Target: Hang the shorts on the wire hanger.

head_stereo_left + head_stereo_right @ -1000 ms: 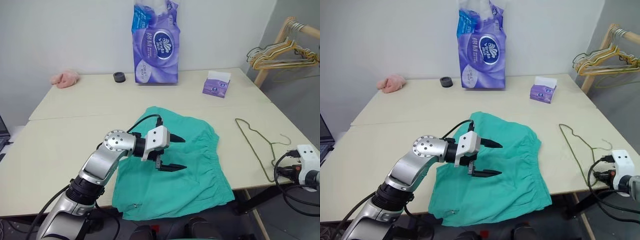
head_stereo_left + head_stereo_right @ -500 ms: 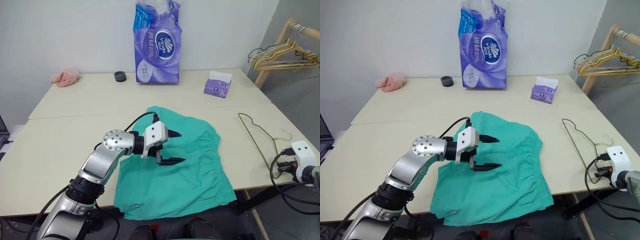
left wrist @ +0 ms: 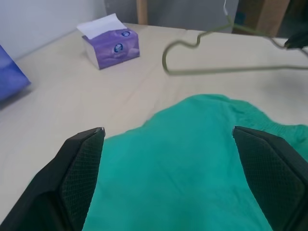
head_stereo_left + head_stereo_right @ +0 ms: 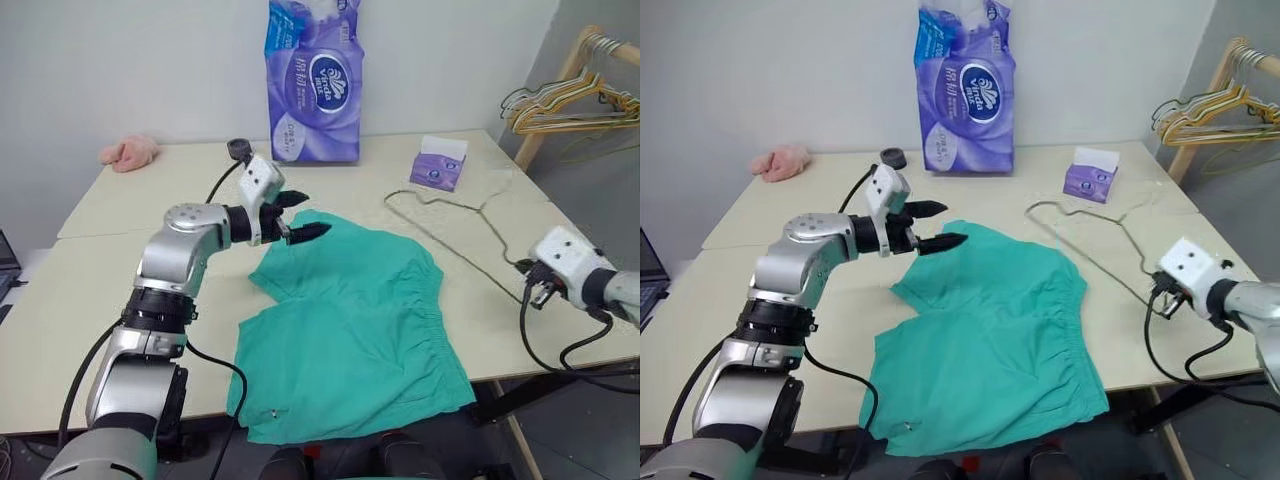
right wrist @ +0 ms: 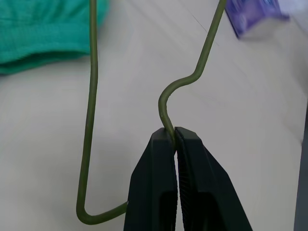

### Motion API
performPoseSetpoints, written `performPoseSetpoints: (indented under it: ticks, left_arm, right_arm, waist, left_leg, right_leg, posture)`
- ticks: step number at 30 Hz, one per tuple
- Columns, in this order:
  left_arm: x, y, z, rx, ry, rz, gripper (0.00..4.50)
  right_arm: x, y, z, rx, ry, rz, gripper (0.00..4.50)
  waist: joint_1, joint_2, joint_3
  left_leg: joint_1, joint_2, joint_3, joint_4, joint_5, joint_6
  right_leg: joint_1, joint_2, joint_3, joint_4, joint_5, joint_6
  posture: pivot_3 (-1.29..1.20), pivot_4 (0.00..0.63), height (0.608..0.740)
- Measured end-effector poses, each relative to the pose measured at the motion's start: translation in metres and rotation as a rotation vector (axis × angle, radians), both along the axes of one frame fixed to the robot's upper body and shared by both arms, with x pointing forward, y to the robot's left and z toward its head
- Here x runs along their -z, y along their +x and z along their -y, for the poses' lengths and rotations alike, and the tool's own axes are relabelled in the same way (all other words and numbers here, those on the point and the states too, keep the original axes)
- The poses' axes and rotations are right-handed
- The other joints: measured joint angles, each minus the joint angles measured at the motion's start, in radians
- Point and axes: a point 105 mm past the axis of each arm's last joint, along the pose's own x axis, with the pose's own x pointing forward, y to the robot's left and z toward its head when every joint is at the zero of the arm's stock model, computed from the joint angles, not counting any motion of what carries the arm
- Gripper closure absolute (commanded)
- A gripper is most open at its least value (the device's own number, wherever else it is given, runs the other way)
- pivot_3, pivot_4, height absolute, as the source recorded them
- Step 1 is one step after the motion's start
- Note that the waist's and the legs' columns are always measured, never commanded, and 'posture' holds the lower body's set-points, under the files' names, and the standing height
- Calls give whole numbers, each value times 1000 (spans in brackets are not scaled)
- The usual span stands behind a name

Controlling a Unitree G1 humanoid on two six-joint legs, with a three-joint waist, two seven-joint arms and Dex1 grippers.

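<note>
Two tools: right tool (image 5: pixel 174 139) clamps the wire hanger (image 4: pixel 1080 240) stretching toward the shorts (image 4: pixel 350 320); left tool (image 4: pixel 300 215) gapes wide.

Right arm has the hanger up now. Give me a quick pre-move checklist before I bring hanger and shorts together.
1. Right gripper shut on the wire hanger: ok, fingers pinch the wire.
2. Hanger lifted off the table: ok, its far end points toward the tissue box.
3. Left gripper open: ok, holding nothing.
4. Left gripper placed over the shorts: ok, above their far edge, not touching.
5. Shorts lying flat: ok, no corner looks folded over.
6. Grip firm enough to resist swinging: cannot tell.
</note>
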Motion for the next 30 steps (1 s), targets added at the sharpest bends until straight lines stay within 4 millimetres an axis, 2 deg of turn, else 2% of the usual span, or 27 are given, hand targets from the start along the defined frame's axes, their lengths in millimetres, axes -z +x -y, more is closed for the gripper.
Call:
performPoseSetpoints:
  ticks: [3, 6, 10, 12, 18, 26, 30]
  left_arm:
    - [3, -1, -9, 16, 3, -48, 0]
    - [11, -8, -16, 66, 48, -93, 0]
    - [36, -22, -18, 139, 117, -173, 0]
    - [46, -25, -18, 154, 142, -198, 0]
    - [57, -30, -11, 185, 162, -211, 0]
    - [72, -49, 2, 294, 193, -249, 0]
    - [81, -57, 2, 321, 203, -284, 902]
  right_arm:
    - [0, 1, -19, -123, -76, 36, 4433]
    - [-9, 5, -34, -228, -165, 113, 4433]
    - [-23, 9, -55, -369, -275, 227, 4433]
    - [-27, 10, -62, -416, -307, 267, 4433]
    - [-32, 8, -88, -555, -350, 361, 4433]
    - [-34, 8, -106, -615, -341, 398, 4433]
    - [-34, 8, -109, -625, -338, 403, 4500]
  waist:
    - [1, 0, 0]
    - [-1, 0, 0]
    - [0, 0, 0]
    - [1, 0, 0]
    - [3, 0, 0]
    - [-1, 0, 0]
    - [-2, 0, 0]
  left_leg:
    - [-1, 0, -1, 0, 0, 0]
    - [-1, 0, -1, 0, 0, 0]
    - [-1, 0, -2, 0, 0, 0]
    - [-2, 0, -3, 1, 0, 0]
    - [-2, -1, -3, 2, 0, 0]
    - [-1, -1, -3, 2, 0, 0]
    - [-1, 0, -4, 3, 0, 0]
  right_leg:
    - [-1, -4, 0, 0, 1, -1]
    - [-1, -5, -1, 1, 3, -5]
    - [-1, -5, -1, 2, 3, -5]
    - [-1, -5, -1, 2, 3, -5]
    - [-1, -5, -1, 2, 3, -6]
    - [-1, -5, -1, 4, 4, -7]
    - [-1, -5, -2, 4, 5, -8]
  posture:
    - [-110, 46, 740]
    - [-108, 44, 740]
    - [-109, 41, 740]
    - [-109, 41, 740]
    - [-115, 40, 740]
    - [-119, 41, 740]
    - [-117, 42, 740]
